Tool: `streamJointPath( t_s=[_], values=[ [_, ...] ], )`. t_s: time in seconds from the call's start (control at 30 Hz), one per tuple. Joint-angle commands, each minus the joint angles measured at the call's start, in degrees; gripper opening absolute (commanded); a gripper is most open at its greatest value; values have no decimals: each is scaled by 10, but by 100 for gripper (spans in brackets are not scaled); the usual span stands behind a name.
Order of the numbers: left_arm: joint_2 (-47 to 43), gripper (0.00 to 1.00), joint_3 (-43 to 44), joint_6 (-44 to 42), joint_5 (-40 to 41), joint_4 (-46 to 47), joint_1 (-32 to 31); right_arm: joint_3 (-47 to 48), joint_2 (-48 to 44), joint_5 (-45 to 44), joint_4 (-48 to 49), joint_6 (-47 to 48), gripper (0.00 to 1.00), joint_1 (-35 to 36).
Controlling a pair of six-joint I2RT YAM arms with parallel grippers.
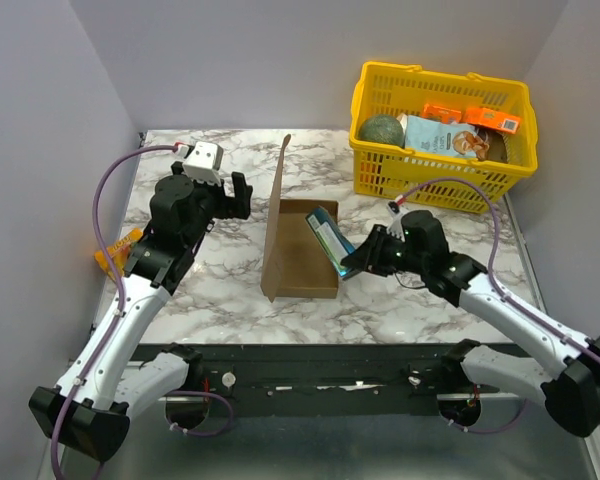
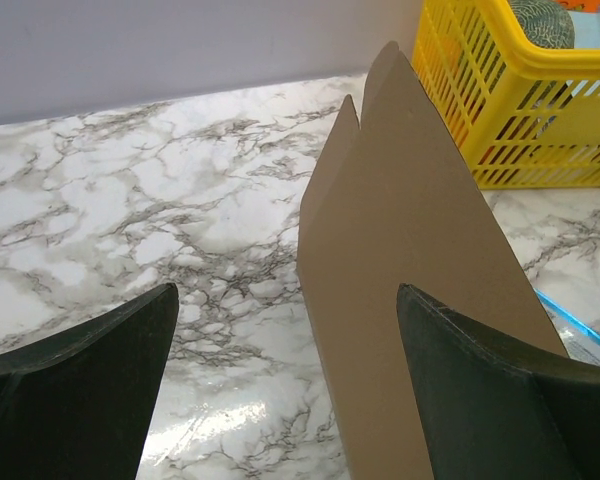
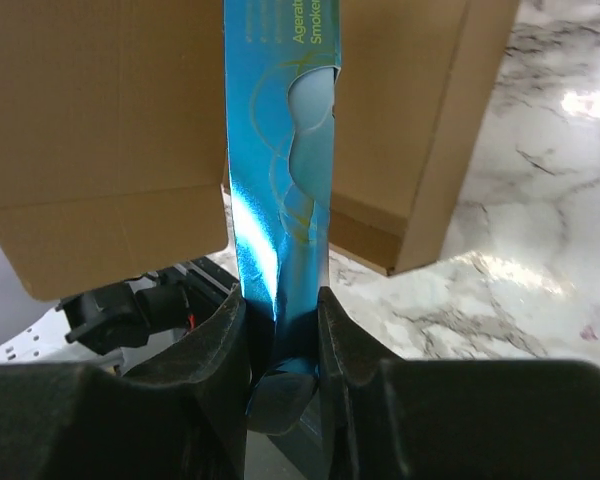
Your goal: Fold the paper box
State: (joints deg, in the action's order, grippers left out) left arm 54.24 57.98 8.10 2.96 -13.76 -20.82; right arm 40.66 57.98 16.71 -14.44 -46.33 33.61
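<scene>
While the paper box [image 1: 298,268] sits mid-table, tray formed but tall flap upright and not yet closed, the right gripper [image 1: 348,265] clamps a blue packet [image 1: 325,235] at its right edge; the left gripper [image 1: 238,195] gapes empty beside the flap.

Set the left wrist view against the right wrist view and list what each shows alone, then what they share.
Left wrist only: the yellow basket and the open left claw, holding nothing. Right wrist only: the right claw, pinching the blue packet. Both: the blue packet, the cardboard box and the marble table.
</scene>
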Motion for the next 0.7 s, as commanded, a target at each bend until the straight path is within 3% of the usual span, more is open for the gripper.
streamJointPath(
  t_s=[0.0, 0.13, 0.23, 0.27, 0.33, 0.37, 0.47, 0.67],
  values=[
    [6, 99, -8, -9, 12, 13, 4, 49, 69, -28, 109, -18, 22, 25],
    [8, 99, -8, -11, 11, 14, 4, 72, 134, -56, 139, -32, 24, 37],
    [5, 99, -9, -12, 12, 13, 4, 95, 183, -54, 156, -26, 37, 49],
    [4, 99, -9, -13, 12, 13, 4, 102, 196, -48, 157, -25, 51, 52],
    [1, 99, -13, -16, 16, 15, 4, 120, 223, -41, 148, -22, 61, 52],
    [0, 99, -14, -17, 22, 12, 4, 123, 226, -46, 144, -20, 87, 56],
    [-2, 99, -23, -3, -1, 15, 15, 122, 203, -84, 92, 3, 95, 55],
    [27, 99, -36, 55, -101, 33, 101, 90, 139, -164, 37, 42, 95, 55]
  ],
)
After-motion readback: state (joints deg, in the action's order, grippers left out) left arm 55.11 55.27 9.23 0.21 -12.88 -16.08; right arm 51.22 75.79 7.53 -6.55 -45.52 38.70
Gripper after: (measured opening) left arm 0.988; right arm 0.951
